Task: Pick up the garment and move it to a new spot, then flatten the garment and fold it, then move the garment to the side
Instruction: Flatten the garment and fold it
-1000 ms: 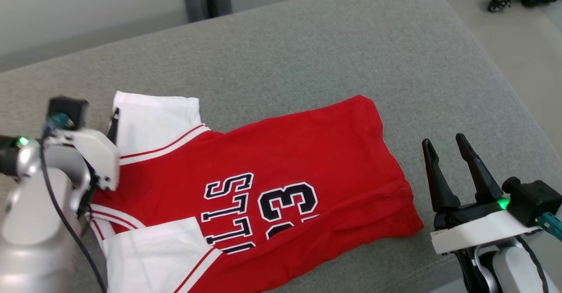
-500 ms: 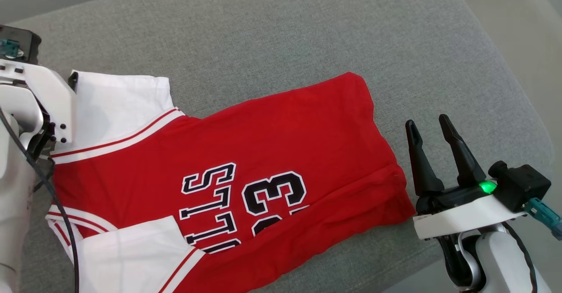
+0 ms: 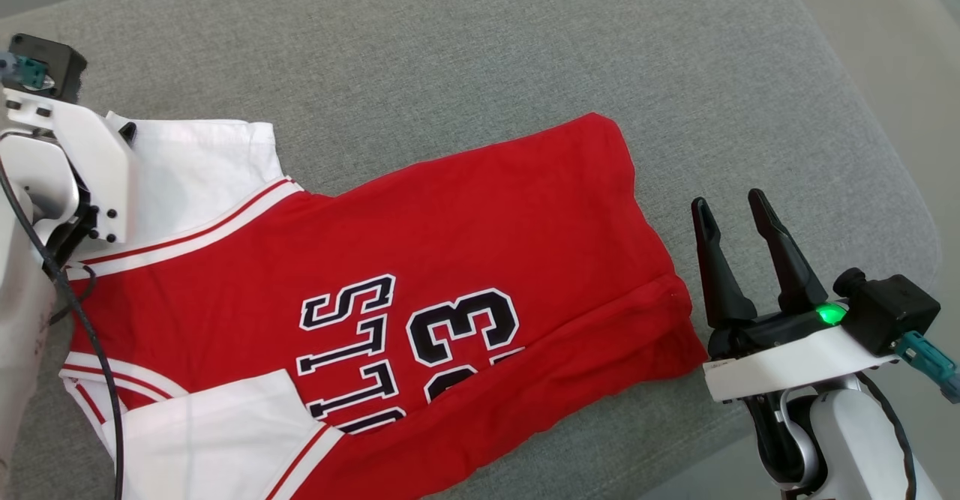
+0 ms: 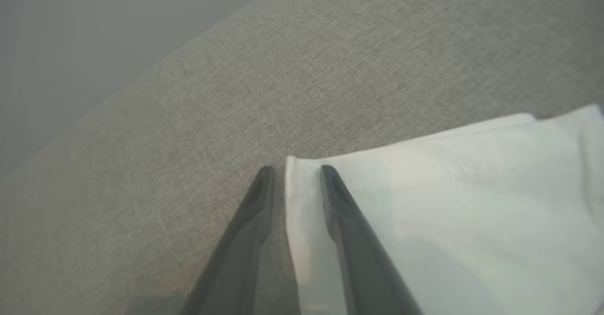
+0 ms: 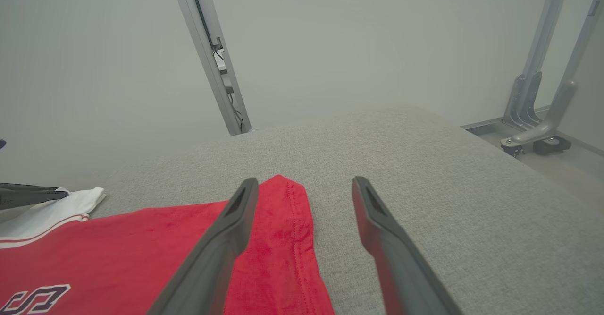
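One red basketball jersey with white sleeves (image 3: 465, 245) lies flat mid-frame on one grey fabric cushion (image 3: 487, 50). Two grippers: the left gripper (image 4: 292, 175) (upper left) stands slightly parted astride a sleeve edge; the right gripper (image 3: 731, 208), lower right, gapes empty beside the hem.

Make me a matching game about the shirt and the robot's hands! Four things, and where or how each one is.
Things:
1. white sleeve
2. red body of the jersey
3. right gripper
4. grey cushion

Descriptions:
A. lies under everything else
B. open, beside the red hem, holding nothing
C. its edge sits between the left gripper's fingers
D. carries black-and-white letters and numbers

Pairs: 1-C, 2-D, 3-B, 4-A
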Robot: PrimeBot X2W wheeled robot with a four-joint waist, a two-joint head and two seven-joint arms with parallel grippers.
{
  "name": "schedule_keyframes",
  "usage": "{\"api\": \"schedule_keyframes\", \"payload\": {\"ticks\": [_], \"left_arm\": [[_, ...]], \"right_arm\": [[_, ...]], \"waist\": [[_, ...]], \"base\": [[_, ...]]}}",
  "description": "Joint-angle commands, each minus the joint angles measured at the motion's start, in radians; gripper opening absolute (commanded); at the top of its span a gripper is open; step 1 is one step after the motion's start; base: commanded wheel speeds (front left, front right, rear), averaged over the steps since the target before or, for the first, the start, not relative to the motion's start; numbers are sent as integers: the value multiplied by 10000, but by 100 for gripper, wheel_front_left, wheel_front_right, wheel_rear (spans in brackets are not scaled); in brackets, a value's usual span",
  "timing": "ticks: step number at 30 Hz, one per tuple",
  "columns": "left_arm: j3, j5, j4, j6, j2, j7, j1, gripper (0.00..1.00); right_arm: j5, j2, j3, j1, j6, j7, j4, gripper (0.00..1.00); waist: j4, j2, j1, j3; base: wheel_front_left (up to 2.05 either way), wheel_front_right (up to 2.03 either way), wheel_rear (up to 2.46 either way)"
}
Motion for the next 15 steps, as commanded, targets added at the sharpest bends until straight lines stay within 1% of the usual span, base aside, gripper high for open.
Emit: {"api": "schedule_keyframes", "payload": {"ticks": [1, 4, 6, 9, 10, 12, 13, 15], "left_arm": [[-137, -138, 2, 8, 39, 87, -73, 0], [-428, -493, -109, 9, 92, 89, -94, 0], [-412, -656, -103, 9, 129, -86, -153, 0], [-462, -830, -80, 9, -121, -515, -130, 0], [-568, -926, -222, 8, -294, -872, -46, 0], [-577, -1143, -415, 8, -509, -1264, 34, 0], [-685, -1304, -621, 8, -709, -1508, 183, 0], [-835, -1390, -866, 8, -808, -1774, 274, 0]], "right_arm": [[13, -23, -29, -113, 1, -52, 60, 100], [16, -51, -129, -79, 1, -52, 108, 100], [27, -86, -182, -71, 1, -52, 147, 100], [112, -220, -242, -121, 1, -52, 279, 100], [110, -408, -282, -235, 1, -52, 396, 100], [48, -615, -372, -371, 1, -52, 569, 100], [4, -814, -423, -600, 1, -50, 906, 100], [-3, -1094, -329, -920, 1, -52, 1392, 100]], "waist": [[22, 0, 0, 1], [148, 0, 0, -32], [270, 0, 0, -82], [665, 0, 0, -277], [954, 0, 0, -375], [1275, 0, 0, -449], [1586, 0, 0, -511], [1873, 0, 0, -549]], "base": [[0, 0, 0], [0, 0, 0], [0, 0, 0], [0, 0, 0], [0, 0, 0], [0, 0, 0], [0, 0, 0], [0, 0, 0]]}}
